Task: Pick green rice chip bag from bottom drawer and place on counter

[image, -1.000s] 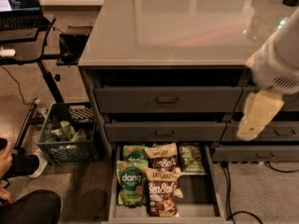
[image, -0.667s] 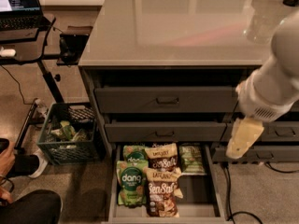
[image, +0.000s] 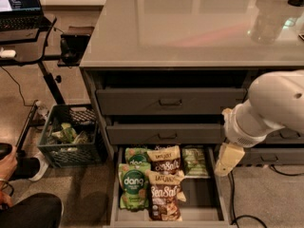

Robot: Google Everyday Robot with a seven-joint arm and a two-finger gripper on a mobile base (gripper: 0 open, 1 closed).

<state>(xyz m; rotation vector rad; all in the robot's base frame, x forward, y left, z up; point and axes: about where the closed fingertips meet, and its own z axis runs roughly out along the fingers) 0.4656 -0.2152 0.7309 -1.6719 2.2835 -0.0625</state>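
The bottom drawer (image: 115,190) stands pulled open. A bright green "dang" rice chip bag (image: 133,186) lies at its front left, and a second alike (image: 137,156) lies behind it. Two brown Sea Salt bags (image: 165,201) lie in the middle, and a paler green bag (image: 194,161) lies at the back right. My gripper (image: 227,160), cream coloured on a white arm (image: 270,106), hangs above the drawer's right edge. It is apart from all the bags and holds nothing that I can see. The glossy counter (image: 190,27) tops the cabinet.
Two shut grey drawers with bar handles (image: 170,101) sit above the open one. A dark crate (image: 71,137) with items stands on the floor to the left. A laptop stand (image: 28,37) and a person's leg (image: 28,213) are further left. Objects (image: 270,13) stand on the counter's far right.
My arm has swung left and down, bringing the gripper from beside the middle drawers to just over the open bottom drawer's right edge. The bags have not moved.
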